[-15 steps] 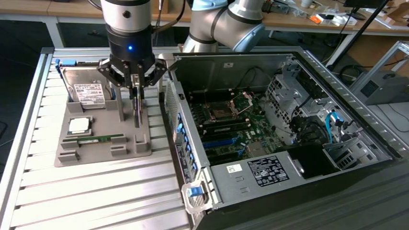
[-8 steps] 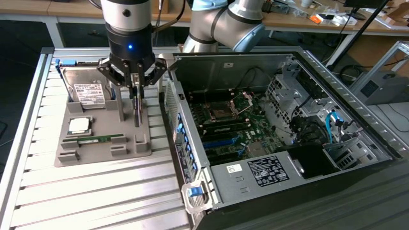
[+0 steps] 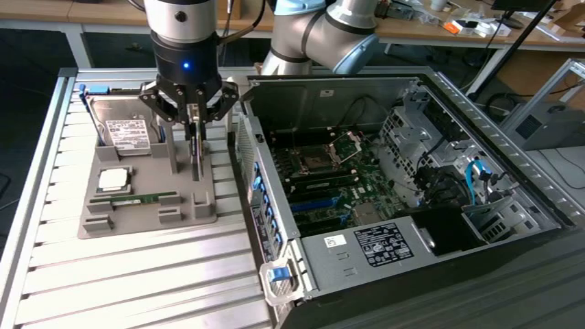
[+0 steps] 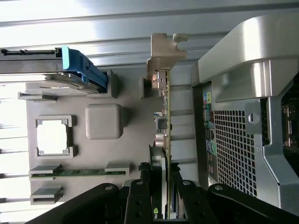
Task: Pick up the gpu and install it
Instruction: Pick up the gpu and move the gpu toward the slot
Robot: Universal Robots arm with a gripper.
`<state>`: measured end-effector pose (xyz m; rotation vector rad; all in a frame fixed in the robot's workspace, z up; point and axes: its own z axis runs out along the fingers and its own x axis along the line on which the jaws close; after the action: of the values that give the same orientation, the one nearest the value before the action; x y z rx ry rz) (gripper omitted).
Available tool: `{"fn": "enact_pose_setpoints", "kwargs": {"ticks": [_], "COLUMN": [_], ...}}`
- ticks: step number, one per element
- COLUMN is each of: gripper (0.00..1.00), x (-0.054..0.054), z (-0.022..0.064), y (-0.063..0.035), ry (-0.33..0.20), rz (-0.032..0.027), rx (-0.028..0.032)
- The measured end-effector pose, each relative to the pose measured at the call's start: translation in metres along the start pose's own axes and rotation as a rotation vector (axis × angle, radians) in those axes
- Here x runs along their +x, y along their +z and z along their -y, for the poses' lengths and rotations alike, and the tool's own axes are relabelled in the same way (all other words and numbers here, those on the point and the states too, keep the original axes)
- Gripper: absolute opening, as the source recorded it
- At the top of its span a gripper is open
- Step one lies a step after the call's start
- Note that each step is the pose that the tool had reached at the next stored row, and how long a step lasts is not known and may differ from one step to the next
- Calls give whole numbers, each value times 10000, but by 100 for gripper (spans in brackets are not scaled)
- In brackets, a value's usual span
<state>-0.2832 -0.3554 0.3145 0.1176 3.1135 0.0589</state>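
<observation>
Now jaws part-closed — clamping the gpu [image 4: 163, 116].

Bright light's glaring off the table [image 3: 137, 274] near its front edge; PC case [image 3: 329, 92] inside's looking dim.

Fingers [image 3: 216, 106] around upright gpu [image 3: 196, 157]

arm [image 3: 316, 31]: elbow joint bent, upper section at the far side of the exterior view | wrist: vertical, tool axis pointing straight down, blue indicator lit | gripper [image 3: 194, 120]: linkage fingers [image 4: 139, 200] drawn inward, one on each face of the upright gpu [image 3: 196, 156], clamped near its top edge
</observation>
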Motion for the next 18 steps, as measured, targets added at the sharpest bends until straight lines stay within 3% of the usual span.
{"fn": "enact_pose_setpoints", "kwargs": {"ticks": [18], "gripper": [27], "x": [-1], "z": [-2], "y": [-47], "ry": [0], "rz": [0], "rx": [0]}}
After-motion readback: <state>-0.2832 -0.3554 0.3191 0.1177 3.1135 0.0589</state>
